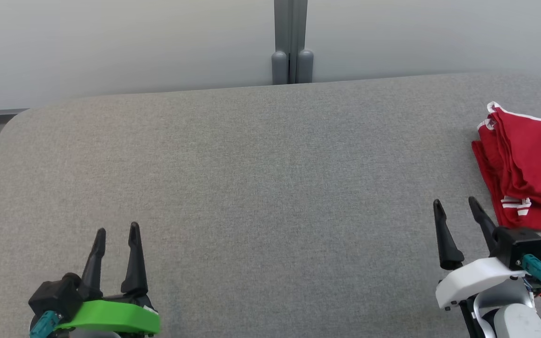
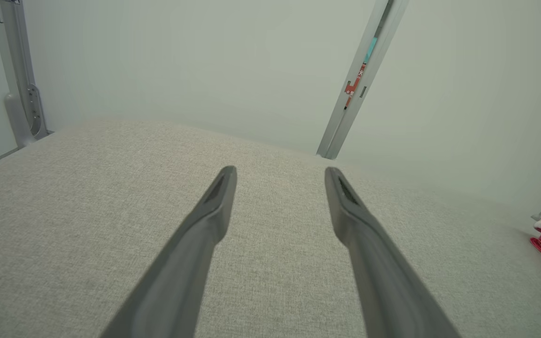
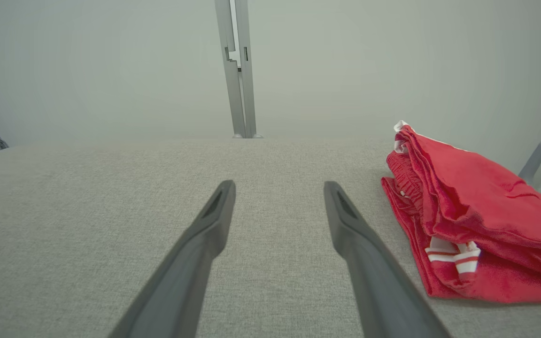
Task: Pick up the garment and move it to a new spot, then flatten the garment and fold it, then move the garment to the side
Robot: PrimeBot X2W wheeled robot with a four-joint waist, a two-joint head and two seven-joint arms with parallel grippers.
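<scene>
We read the step in hand as the first pick-up, though the red garment [image 1: 529, 159] lies in neat layers at the side and could equally be a finished fold; we cannot tell which. If it is the pick-up, we would lead with the right tool [image 1: 454, 202], since it is the nearer one. We would turn it toward the cloth's near left corner, come down with the fingers straddling the stacked edges, and close on all the layers at once so the bundle does not slide apart as it lifts. We would bring the left tool [image 1: 117, 228] across only once the cloth reaches the bare middle, where there is room for flattening.

Both tools stand with their fingers spread wide. Nothing is between them, and neither touches the cloth. Each wrist view shows only grey fabric in the gap. The right tool hangs just beside the garment's near left corner, apart from it. The left tool is well away at the near left of the desk [image 1: 270, 164].

The garment lies at the desk's right edge, partly cut off in the head view, with white trim at its far corner and a striped tab near us. Behind the desk stands a pale wall with a grey post [image 1: 290, 42].
</scene>
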